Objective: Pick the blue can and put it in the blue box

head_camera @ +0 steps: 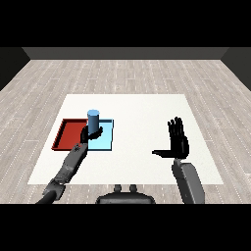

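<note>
Floor (147,73): pale wood planks, matt.
Table (147,112): white, smooth, matt.
Blue can (93,119): smooth, matt.
Hands: left hand (91,133), right hand (178,139): black, dull sheen.

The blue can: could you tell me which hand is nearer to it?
Left. The left hand is curled round the blue can, holding it over the blue tray. The right hand is open, well off to the can's right, holding nothing.
</note>
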Tool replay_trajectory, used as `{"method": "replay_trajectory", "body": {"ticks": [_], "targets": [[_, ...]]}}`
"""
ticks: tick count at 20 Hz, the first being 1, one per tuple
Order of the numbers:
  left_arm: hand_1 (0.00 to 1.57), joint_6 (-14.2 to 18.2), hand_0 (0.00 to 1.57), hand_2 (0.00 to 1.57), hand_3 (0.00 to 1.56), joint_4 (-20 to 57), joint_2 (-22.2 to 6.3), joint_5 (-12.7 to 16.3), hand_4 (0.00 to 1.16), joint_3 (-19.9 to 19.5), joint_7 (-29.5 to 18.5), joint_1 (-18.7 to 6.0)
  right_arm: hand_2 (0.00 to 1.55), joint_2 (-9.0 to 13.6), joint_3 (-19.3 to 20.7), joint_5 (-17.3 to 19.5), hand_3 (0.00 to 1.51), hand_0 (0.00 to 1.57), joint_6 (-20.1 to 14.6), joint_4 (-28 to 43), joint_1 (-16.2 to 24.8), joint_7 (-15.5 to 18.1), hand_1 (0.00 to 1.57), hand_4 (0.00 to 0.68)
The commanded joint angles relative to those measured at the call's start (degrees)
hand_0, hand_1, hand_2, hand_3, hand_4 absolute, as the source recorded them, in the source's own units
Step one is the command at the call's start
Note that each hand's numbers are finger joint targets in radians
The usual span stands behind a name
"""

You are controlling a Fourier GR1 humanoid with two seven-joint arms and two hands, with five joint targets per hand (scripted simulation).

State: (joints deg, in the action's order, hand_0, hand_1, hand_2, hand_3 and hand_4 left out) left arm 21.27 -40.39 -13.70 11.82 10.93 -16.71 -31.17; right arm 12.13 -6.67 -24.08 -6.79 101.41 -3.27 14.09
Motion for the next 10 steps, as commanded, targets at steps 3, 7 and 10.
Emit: {"method": "replay_trajectory", "body": {"ticks": [3, 7, 10], "targets": [[1.57, -0.83, 1.57, 1.57, 1.51, 14.91, -2.5, -1.66, 1.06, -4.03, 2.79, -7.87, 0.0, -2.11, -0.02, 2.59, 0.0, 0.0, 0.14, -3.27, -0.45, 3.48, 0.0, 0.0], [1.57, 1.21, 1.57, 1.57, 1.44, 22.81, -2.58, -4.24, 1.03, -3.37, 5.52, -9.97, 0.0, -1.74, 2.42, 1.13, 0.0, 0.0, 1.4, -8.41, -2.6, 3.31, 0.0, 0.0], [1.57, 1.76, 1.57, 1.54, 1.41, 29.94, -1.52, -5.5, 0.97, -3.57, 7.73, -14.2, 0.0, -2.72, 2.22, 0.55, 0.0, 0.0, 0.68, -8.3, -2.44, 1.89, 0.0, 0.0]]}}
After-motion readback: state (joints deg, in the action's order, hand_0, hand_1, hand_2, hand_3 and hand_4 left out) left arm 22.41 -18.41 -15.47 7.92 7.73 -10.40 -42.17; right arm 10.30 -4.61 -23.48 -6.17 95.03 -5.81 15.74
